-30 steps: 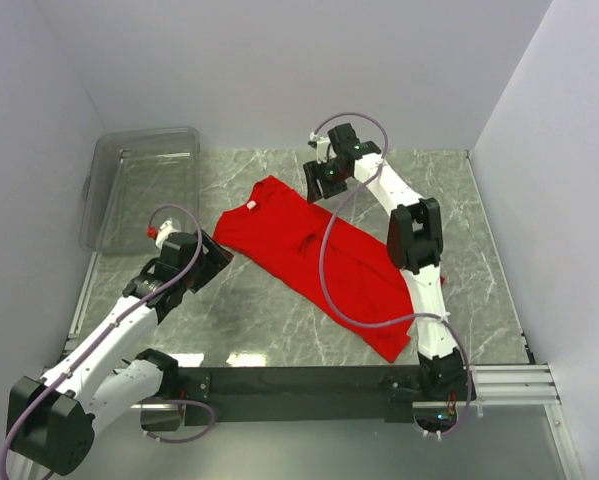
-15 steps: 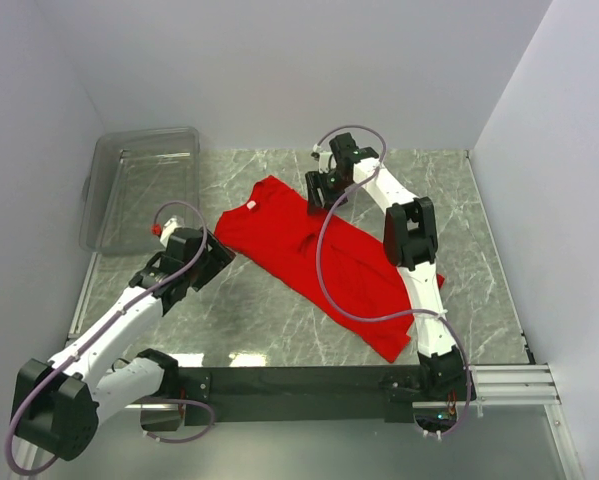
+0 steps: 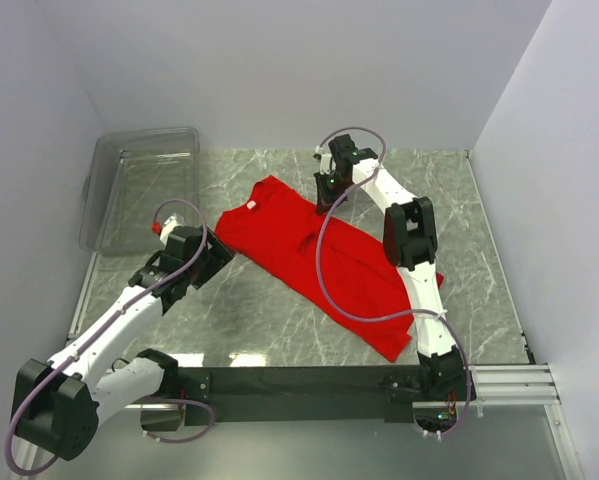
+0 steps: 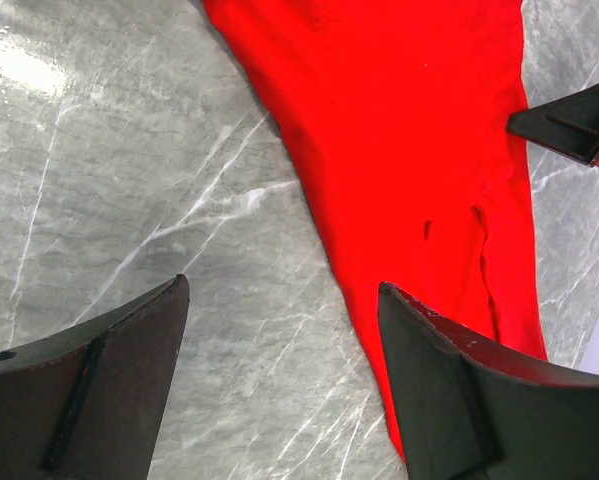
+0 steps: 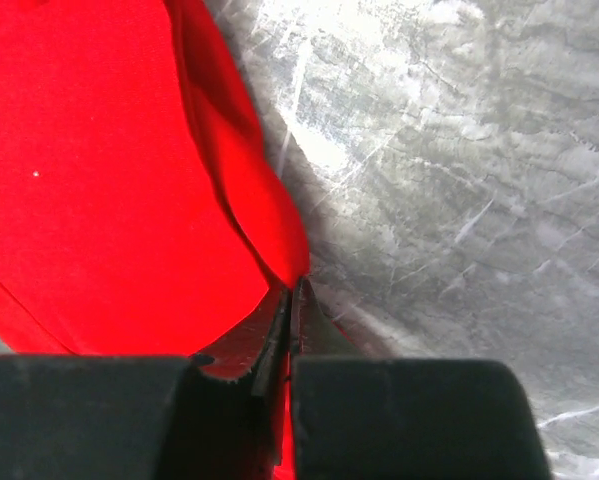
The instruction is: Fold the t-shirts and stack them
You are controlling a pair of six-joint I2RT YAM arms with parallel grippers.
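Jaws first: your left gripper (image 3: pixel 217 256) (image 4: pixel 281 298) has them spread wide with nothing held, and your right gripper (image 3: pixel 323 206) (image 5: pixel 291 296) has them pinched tight on a bit of the red t-shirt (image 3: pixel 314 255) (image 4: pixel 409 120) (image 5: pixel 99 180).

Going left to right: the clear plastic bin (image 3: pixel 101 200) sits in the far left corner of the marble table (image 3: pixel 269 320), apart from the shirt. Just near and right of it, your left gripper hangs over bare table right at the shirt's left edge. In the wrist view one finger (image 4: pixel 89 370) is over marble and the other (image 4: pixel 459 400) is over red cloth.

The shirt lies mostly flat on a diagonal, with the white neck label (image 3: pixel 249 205) at the far left end and the other end near right by your right arm's base. There are a few wrinkles around the middle.

Your right gripper has the shirt's far right edge, where the cloth bunches into a small ridge at the fingertips.
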